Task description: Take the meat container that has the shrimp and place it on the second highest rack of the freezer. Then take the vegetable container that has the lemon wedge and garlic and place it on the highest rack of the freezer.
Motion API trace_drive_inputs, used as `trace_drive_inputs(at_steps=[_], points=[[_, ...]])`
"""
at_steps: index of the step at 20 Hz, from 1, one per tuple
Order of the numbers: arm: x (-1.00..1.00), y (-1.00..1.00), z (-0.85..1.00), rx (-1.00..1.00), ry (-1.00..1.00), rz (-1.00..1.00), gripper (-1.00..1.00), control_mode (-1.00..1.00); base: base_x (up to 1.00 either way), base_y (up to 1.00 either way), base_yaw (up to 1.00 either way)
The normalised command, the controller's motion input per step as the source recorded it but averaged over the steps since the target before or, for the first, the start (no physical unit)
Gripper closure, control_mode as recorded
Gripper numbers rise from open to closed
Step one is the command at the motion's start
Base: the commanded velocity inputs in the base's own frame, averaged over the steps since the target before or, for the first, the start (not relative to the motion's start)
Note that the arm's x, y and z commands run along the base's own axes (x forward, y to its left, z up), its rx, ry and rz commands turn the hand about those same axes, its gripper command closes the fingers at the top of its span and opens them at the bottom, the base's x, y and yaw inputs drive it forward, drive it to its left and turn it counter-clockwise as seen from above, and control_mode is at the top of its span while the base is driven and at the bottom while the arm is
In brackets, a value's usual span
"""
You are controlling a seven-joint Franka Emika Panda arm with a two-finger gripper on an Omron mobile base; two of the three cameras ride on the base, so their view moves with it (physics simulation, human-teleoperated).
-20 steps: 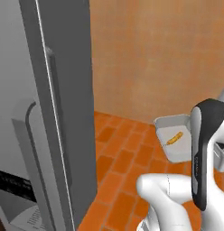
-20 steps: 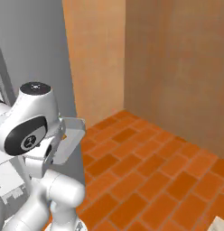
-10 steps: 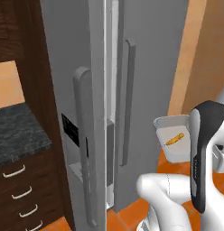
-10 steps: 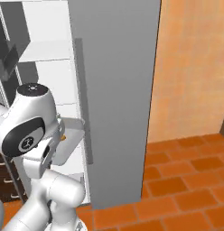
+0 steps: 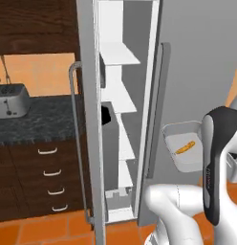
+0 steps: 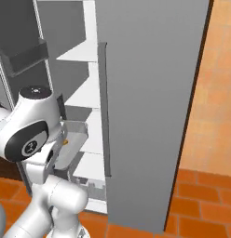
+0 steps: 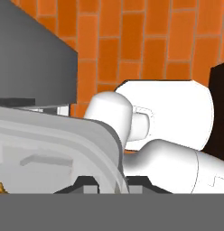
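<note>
Left base view: tray with shrimp clamped in my jaws, carried beside the open freezer. First step underway. Next: lift and slide it onto the second highest rack.

The freezer looks like matt grey metal, its shelves smooth white plastic, beside dark wood drawers.

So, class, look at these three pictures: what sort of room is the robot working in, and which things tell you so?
Most likely a home kitchen. A tall grey freezer stands open, showing white shelves; beside it a toaster sits on a dark stone counter over wooden drawers.
</note>
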Motion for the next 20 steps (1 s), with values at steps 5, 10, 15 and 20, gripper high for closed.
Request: trace_drive_inputs(at_steps=[5,10,15,20], points=[[0.0,0.0,0.0,0.0,0.0,0.0,1.0,1.0,0.19,-0.47,0.63],[0.0,0.0,0.0,0.0,0.0,0.0,1.0,1.0,0.33,-0.23,0.56],[0.0,0.0,0.0,0.0,0.0,0.0,1.0,1.0,0.49,-0.04,0.31],[0.0,0.0,0.0,0.0,0.0,0.0,1.0,1.0,0.34,-0.23,0.0]])
